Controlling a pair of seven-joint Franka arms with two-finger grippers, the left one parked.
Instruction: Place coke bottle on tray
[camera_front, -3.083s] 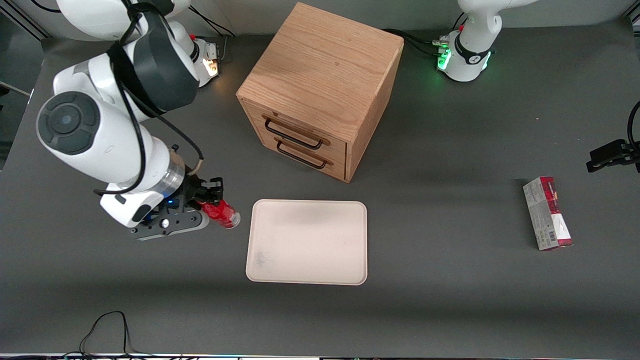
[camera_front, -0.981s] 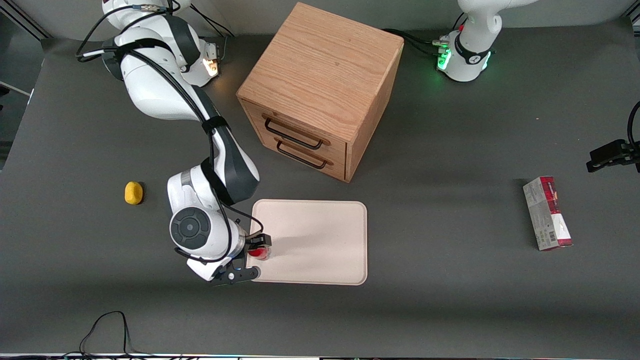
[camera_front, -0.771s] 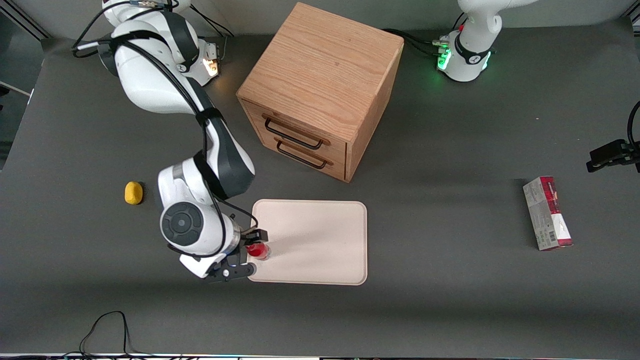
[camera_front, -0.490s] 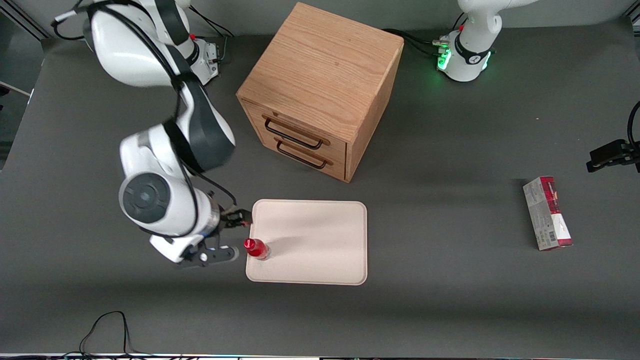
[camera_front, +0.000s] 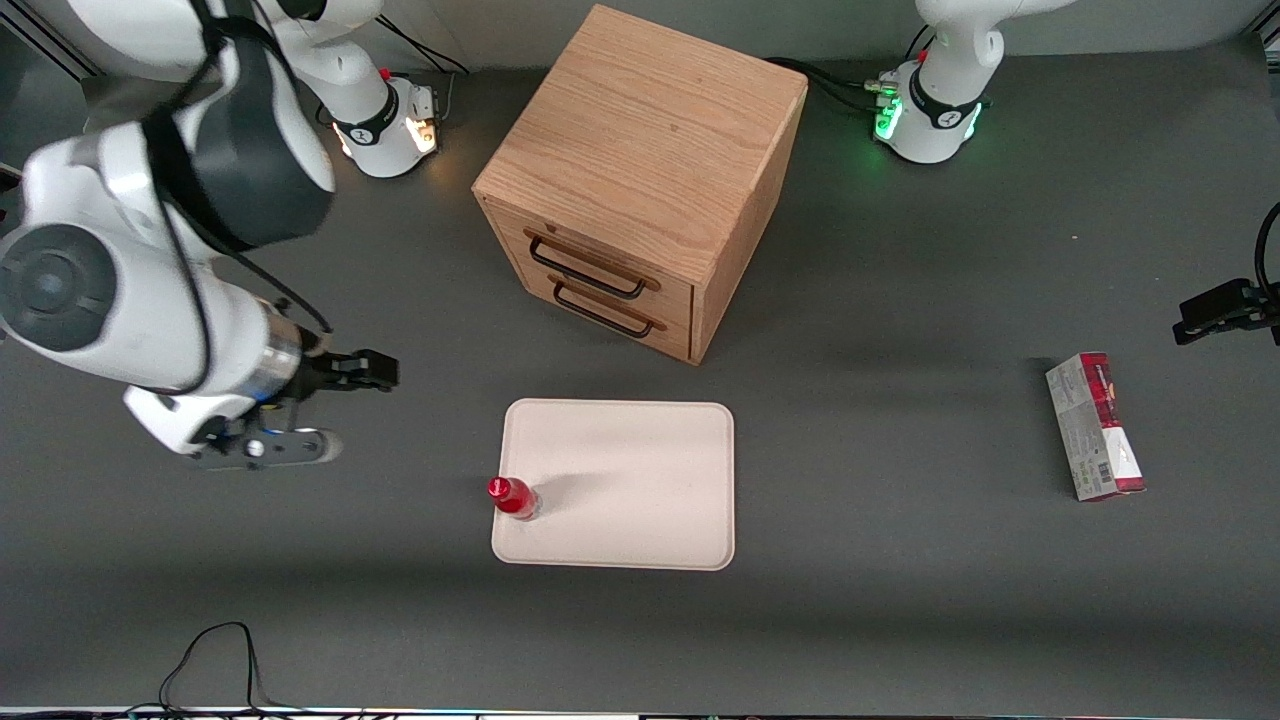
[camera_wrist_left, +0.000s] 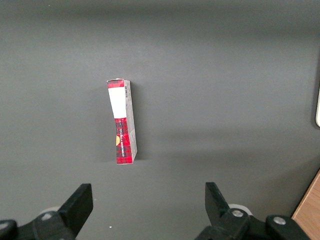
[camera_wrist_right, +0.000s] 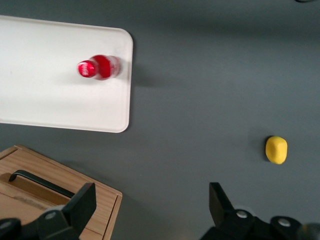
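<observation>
Looking done: your small red plastic coke bottle (camera_front: 513, 497) stands upright on the large flat cream-white tray (camera_front: 640, 470), just inside its edge toward the working arm. Claw (camera_front: 330, 405) hangs well clear above the table (camera_front: 900, 600), wide open, empty. Next: just park it.

The small red plastic bottle (camera_front: 513, 497) looked glossy. The flat cream-white tray (camera_front: 640, 500) was matt and smooth. The oak-coloured wooden drawer cabinet (camera_front: 640, 170) showed clear grain. The black gripper (camera_front: 335, 405) looked matt.
</observation>
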